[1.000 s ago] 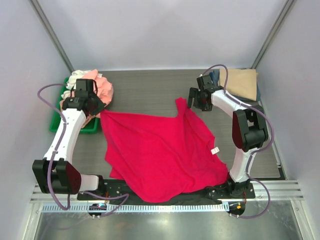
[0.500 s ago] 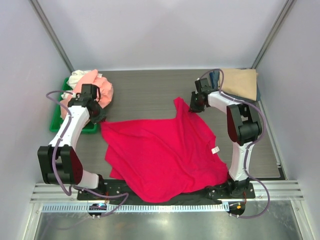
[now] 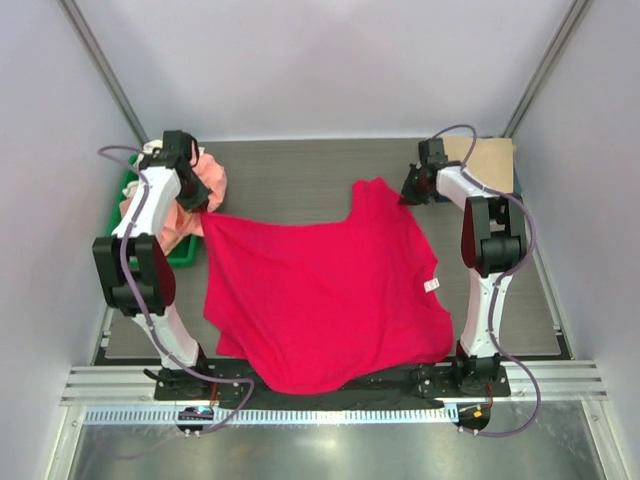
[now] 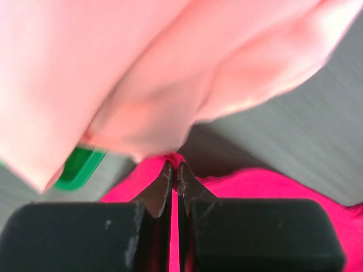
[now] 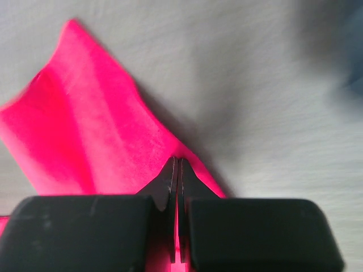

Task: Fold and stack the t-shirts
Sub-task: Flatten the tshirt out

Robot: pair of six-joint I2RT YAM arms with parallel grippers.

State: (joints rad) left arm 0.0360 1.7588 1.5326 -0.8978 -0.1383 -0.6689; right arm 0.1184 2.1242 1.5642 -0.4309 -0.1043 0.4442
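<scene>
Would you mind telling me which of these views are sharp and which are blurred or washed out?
Top view: sharp and evenly lit, the red shirt crisp. Left wrist: the pink shirt sits close up, blurred and washed out. Right wrist: mildly soft, with an out-of-focus dark patch top right.

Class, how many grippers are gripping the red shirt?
2. The left gripper pinches the far-left corner of the red shirt; the right gripper pinches its far-right corner.
</scene>
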